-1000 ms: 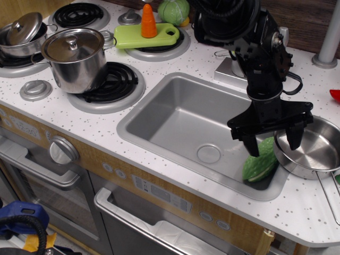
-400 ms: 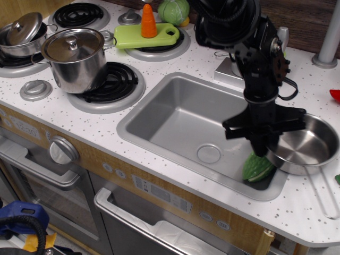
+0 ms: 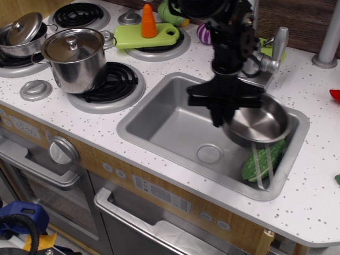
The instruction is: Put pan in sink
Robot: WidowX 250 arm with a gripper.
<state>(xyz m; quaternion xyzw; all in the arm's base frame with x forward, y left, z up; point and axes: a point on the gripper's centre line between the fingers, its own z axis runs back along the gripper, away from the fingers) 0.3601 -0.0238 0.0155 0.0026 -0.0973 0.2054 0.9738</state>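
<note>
The pan (image 3: 259, 125), a shallow shiny steel round with a thin wire handle (image 3: 267, 166), hangs tilted over the right half of the sink (image 3: 164, 119). My gripper (image 3: 221, 118) is shut on the pan's left rim and holds it above the basin floor. The handle trails down toward the front right. A green vegetable (image 3: 256, 164) lies in the sink's front right corner, partly under the pan. The round drain (image 3: 209, 154) shows just left of the pan.
A tall lidded steel pot (image 3: 74, 56) and a smaller lidded pot (image 3: 22, 33) stand on the burners at left. A green cutting board (image 3: 130, 36) with an orange carrot (image 3: 149, 21) lies behind. The faucet (image 3: 266, 59) stands right behind the sink.
My gripper closed on the pan's rim, lifted it off the countertop at the right and carried it left, over the sink.
</note>
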